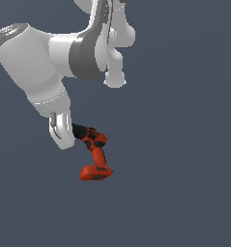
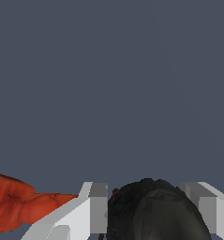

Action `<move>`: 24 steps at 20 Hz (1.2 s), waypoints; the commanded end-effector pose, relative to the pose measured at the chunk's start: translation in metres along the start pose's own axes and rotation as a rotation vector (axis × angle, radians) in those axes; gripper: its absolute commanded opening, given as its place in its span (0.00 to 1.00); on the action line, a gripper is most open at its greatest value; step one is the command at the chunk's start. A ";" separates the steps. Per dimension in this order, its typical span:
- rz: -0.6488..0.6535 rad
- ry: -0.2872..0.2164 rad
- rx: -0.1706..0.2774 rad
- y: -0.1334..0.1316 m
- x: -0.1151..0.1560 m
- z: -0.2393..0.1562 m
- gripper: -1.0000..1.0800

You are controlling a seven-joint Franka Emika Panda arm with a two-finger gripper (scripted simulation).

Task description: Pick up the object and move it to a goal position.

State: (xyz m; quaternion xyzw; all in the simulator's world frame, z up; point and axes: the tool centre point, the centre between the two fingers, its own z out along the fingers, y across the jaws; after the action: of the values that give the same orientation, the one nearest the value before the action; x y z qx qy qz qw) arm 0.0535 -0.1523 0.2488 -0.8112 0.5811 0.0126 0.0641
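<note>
The object, a red-orange drill (image 1: 94, 147) with a black chuck, shows in the exterior view just to the right of my white hand. Its handle points down to a blocky red base. My gripper (image 1: 67, 137) sits at the chuck end. In the wrist view the black chuck (image 2: 153, 218) fills the gap between my two white fingers (image 2: 98, 211), touching both. The gripper (image 2: 153, 206) is shut on it. The drill's red body (image 2: 15, 206) shows off to one side. Most of the drill is out of the wrist view.
A uniform dark grey-blue surface fills the background in both views. The arm's large white links (image 1: 49, 62) take up the upper part of the exterior view's left.
</note>
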 end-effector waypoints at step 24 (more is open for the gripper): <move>-0.004 0.002 0.007 0.001 0.080 -0.160 0.00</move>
State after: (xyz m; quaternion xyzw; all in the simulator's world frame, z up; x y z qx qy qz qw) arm 0.0688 -0.2454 0.3911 -0.8118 0.5802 0.0134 0.0646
